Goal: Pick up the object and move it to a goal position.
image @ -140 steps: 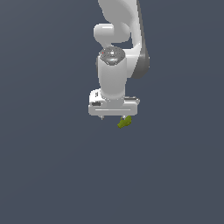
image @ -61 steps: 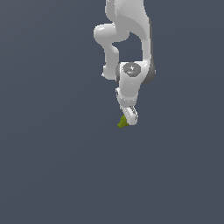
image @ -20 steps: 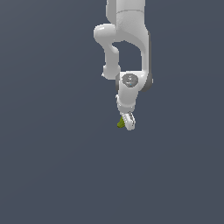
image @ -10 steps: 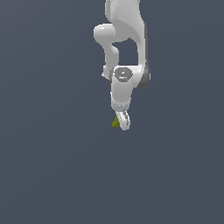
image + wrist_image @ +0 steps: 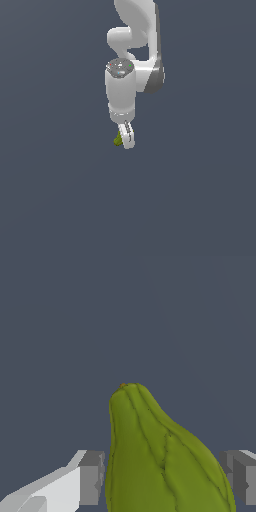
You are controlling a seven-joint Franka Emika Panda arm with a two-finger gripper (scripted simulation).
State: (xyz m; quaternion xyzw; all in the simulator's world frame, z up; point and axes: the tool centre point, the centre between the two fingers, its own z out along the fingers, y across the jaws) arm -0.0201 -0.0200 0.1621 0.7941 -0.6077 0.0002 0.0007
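In the exterior view the white arm comes down from the upper edge against a plain dark slate-grey ground, and nothing there can be made out as a container, a label or any lettering. At the arm's lower end the gripper points downward, seen nearly edge-on, and the object, a small olive-green lump, shows just at the exterior view's left of the fingers, touching them. The wrist view gives the closer look: going from its left edge, one grey-tipped white finger sits just beside the green object, which fills the middle as a ribbed, mottled, pear-like shape tapering to a blunt tip, and the other finger stands at its far side. The jaws are drawn in on the object from both sides, gripping it between the pads, with no wider gap to be seen.
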